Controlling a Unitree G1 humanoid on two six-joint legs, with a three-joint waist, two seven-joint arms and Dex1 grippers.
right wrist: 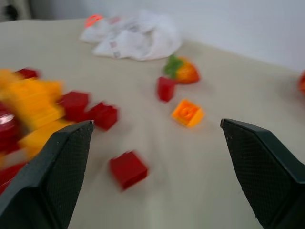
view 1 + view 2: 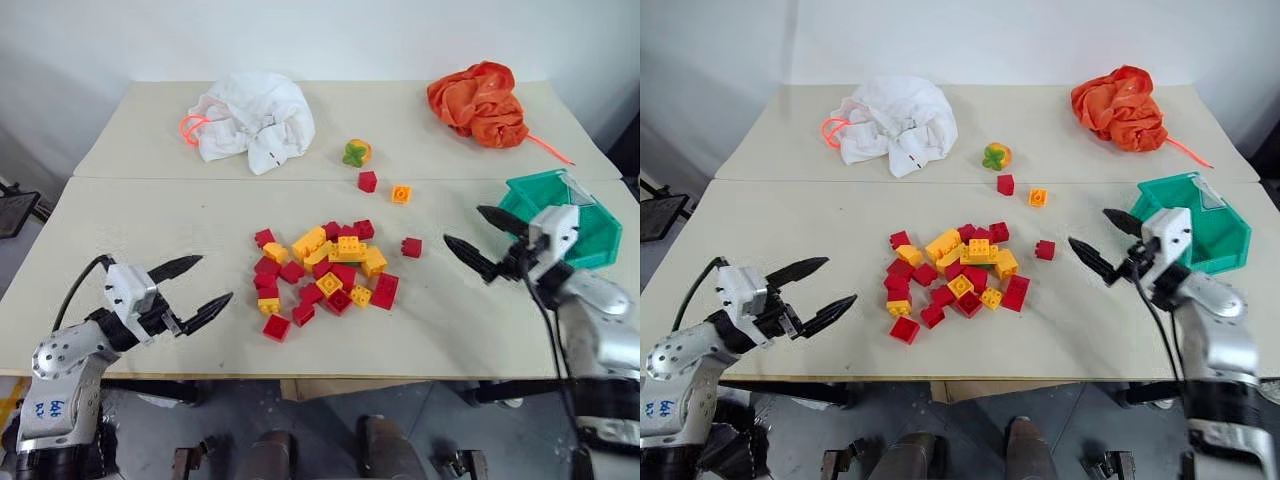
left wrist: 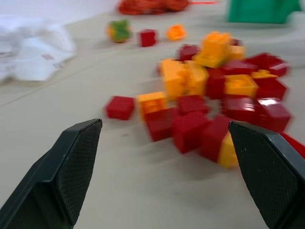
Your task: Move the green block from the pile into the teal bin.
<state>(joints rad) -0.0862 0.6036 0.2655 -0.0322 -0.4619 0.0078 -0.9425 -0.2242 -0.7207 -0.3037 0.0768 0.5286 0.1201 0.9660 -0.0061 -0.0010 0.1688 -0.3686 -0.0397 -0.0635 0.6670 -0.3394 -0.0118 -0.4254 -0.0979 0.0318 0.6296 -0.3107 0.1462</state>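
Nearest, the left gripper (image 2: 187,290) and right gripper (image 2: 482,243) hover with fingers spread apart, empty, either side of the pile (image 2: 325,277) on the table (image 2: 150,200). Nothing looks done yet: the green block only just shows, mostly buried under red and yellow bricks that must be cleared. The teal bin (image 2: 590,235) waits just behind the right gripper. White cloth (image 2: 255,120), an orange cloth bundle (image 2: 480,102) and a rounded toy (image 2: 355,152) lie well apart.
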